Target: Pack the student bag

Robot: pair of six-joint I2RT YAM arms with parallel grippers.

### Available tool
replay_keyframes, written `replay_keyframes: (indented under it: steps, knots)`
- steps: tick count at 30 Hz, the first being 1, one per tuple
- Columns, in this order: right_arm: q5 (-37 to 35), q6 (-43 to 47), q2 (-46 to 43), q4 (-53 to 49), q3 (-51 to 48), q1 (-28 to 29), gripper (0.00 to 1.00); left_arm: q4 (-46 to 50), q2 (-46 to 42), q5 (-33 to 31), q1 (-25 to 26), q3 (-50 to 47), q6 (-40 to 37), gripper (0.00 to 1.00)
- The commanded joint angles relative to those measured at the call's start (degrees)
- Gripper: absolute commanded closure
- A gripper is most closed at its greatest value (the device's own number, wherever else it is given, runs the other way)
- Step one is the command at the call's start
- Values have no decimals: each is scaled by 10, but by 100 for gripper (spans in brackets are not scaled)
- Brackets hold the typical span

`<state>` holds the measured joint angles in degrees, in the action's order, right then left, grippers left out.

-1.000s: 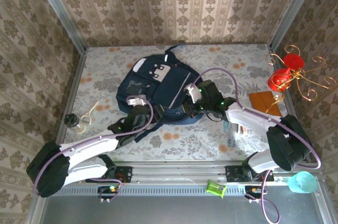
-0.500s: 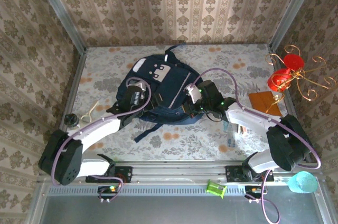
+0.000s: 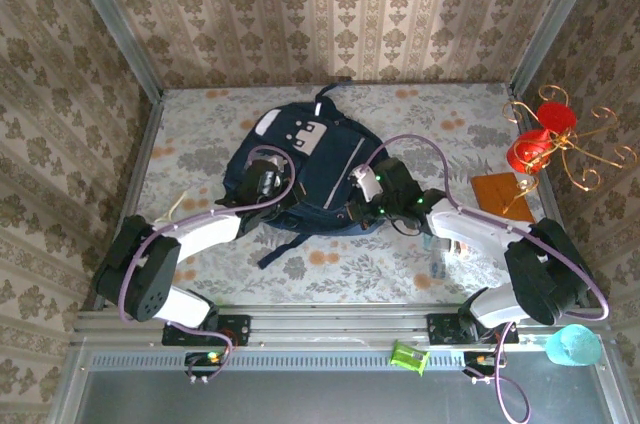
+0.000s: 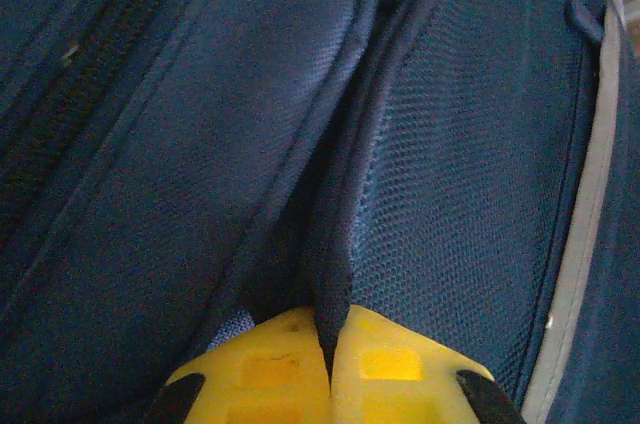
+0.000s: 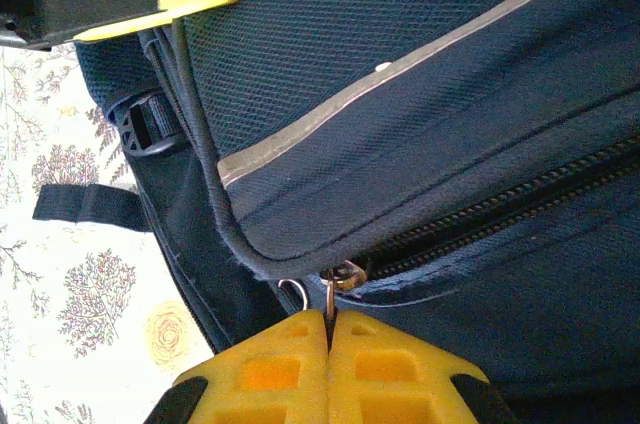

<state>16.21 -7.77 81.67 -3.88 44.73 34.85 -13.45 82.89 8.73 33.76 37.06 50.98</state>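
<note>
Centre of table (image 3: 400, 266): student bag (image 3: 322, 166); left gripper (image 4: 329, 329), right gripper (image 5: 328, 329) on it; notebook (image 3: 500, 191), seemingly, farther right.

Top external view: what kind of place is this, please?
Likely a staged robot test cell, not a home: wallpaper-printed panels in metal posts enclose a floral-covered table, with two robot arms bolted at its near edge.

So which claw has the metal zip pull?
The right gripper: the zip pull sits between its yellow fingers; the left gripper pinches only a fabric fold of the student bag.
</note>
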Motion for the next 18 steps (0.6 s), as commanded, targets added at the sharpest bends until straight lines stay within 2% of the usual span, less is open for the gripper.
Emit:
replay_keyframes:
  steps: [1,12,18]
  knots:
    - [10,-11,-15,31,-19,27,100,-55,-5,-10,9,-14,24,100]
    - [-1,21,-40,103,-60,79,100,-63,-43,-57,11,-36,66,100]
    - [-24,-4,-23,161,-59,112,100,-61,-68,-82,22,-45,78,100]
